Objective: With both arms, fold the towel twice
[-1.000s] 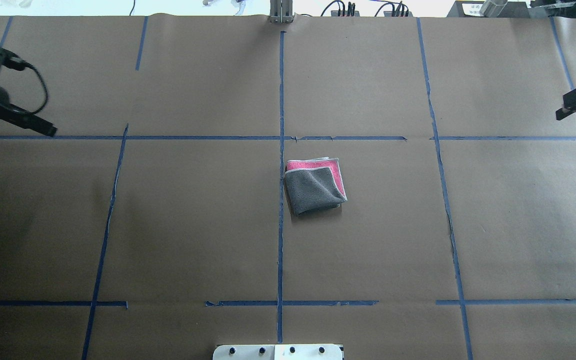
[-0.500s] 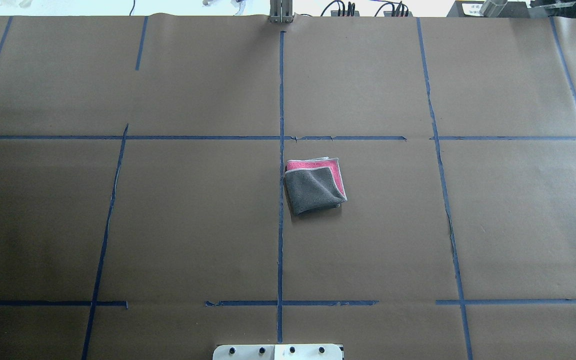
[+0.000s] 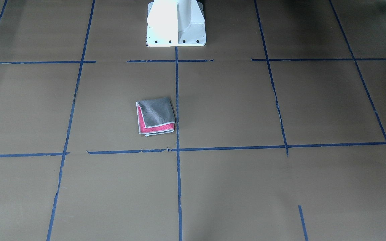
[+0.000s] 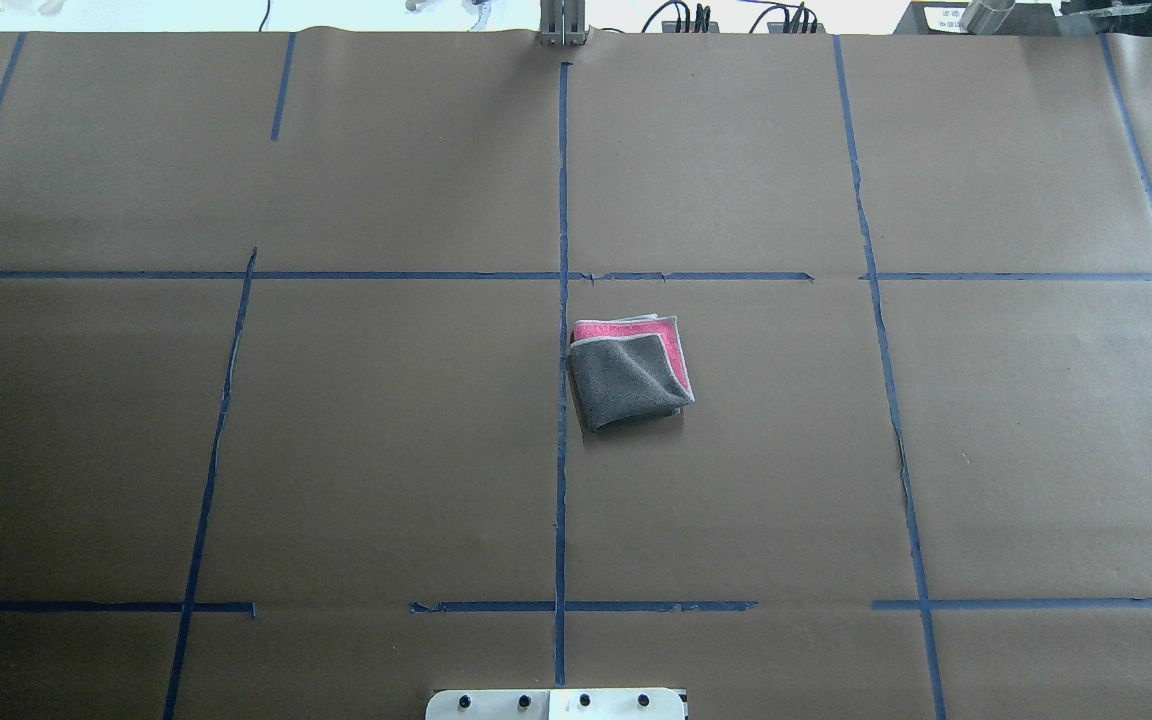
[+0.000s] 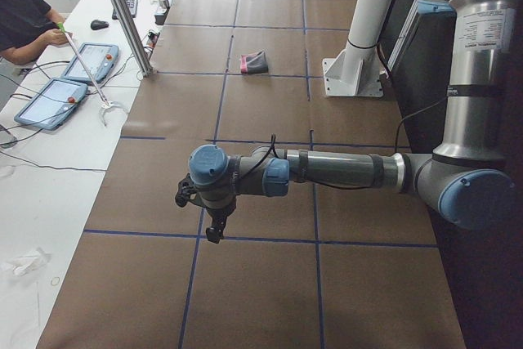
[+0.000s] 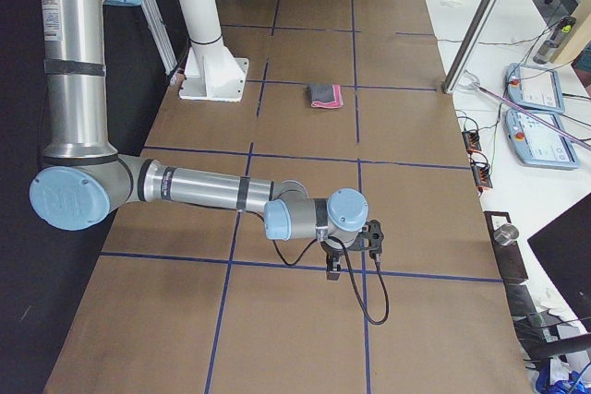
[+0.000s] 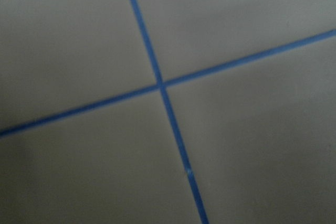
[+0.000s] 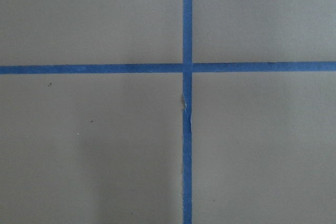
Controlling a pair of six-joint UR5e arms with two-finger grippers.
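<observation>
- The towel [image 4: 629,372] lay flat near the table's middle, about midway between the robot-side edge and the far edge. Its left side touched the centre tape line [image 4: 562,480].
- It was a small, layered square packet, grey face up. A pink strip showed along its far and right sides, so the layers weren't flush.
- Judgement: both folds looked done. At most a neatening of that offset was left.
- Nothing held the towel.
- The left arm [image 5: 327,171] was out toward the table's left end and the right arm [image 6: 203,189] toward its right end. Both were raised above the table and well apart from the towel.
- The left gripper [image 5: 204,212] and right gripper [image 6: 355,246] showed only in the side views. Can't tell whether their jaws were wide or narrow.
- Both wrist views showed only tape crossings on brown paper [image 8: 94,145], and the left one was blurred.
- The layer count couldn't be confirmed because the towel was too small in the side views.
</observation>
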